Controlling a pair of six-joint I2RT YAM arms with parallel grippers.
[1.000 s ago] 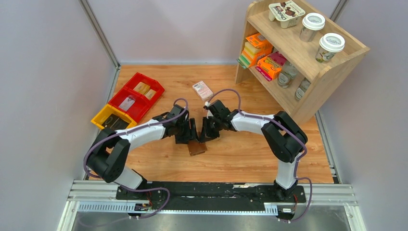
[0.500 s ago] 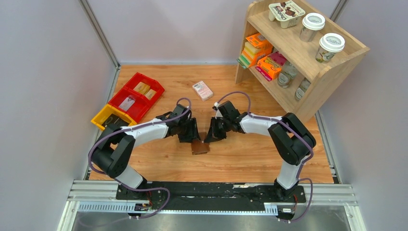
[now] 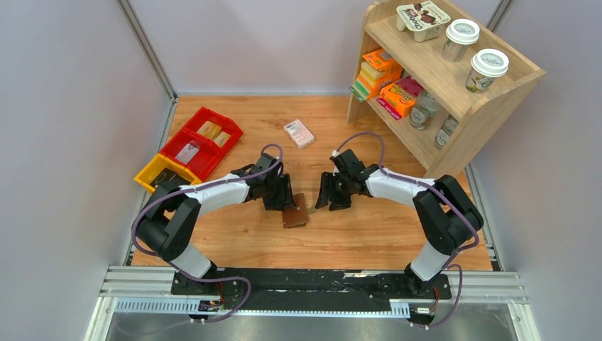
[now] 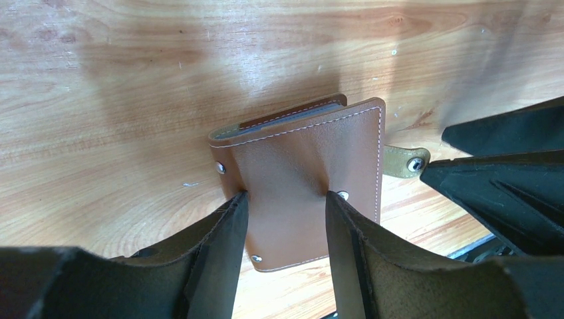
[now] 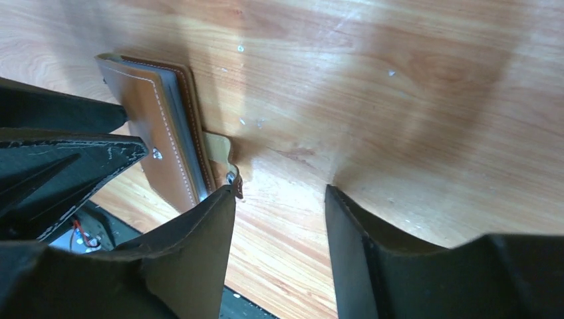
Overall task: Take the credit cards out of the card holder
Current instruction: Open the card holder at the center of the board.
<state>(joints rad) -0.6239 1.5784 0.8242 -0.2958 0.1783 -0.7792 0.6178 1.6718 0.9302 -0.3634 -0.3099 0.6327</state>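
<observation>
Holder (image 3: pixel 294 211): it lies folded on the table (image 3: pixel 369 227), directly under your left gripper (image 4: pixel 284 199) and just beside your right gripper (image 5: pixel 279 193), on its inner side.
Change: a second ago your right gripper was pinched shut at the holder's edge. It has since sprung apart and backed off to the right. Your left jaws have narrowed a little, and the holder has crept slightly to the right.
Tab (image 5: pixel 218 151): it juts free from the holder's side toward the right gripper with its stud bare, so the snap looks undone.
Meaning: the unfastening step seems finished and the cover can now be lifted, but the holder has not been opened.
Cards: none are out. Only a pale layered edge shows at the far side of the fold, and I cannot tell cards from pockets there.
Left arm: it reaches in from the left with the wrist pitched down. The fingers are apart, with both tips set on the leather cover, which dimples under them. You are pinning it, not clamping it.
Right arm: it stretches in low from the right with the wrist aimed at the holder. The jaws are apart with only bare table between them. The finger nearer the holder sits close to the tab; I cannot tell whether they touch.
</observation>
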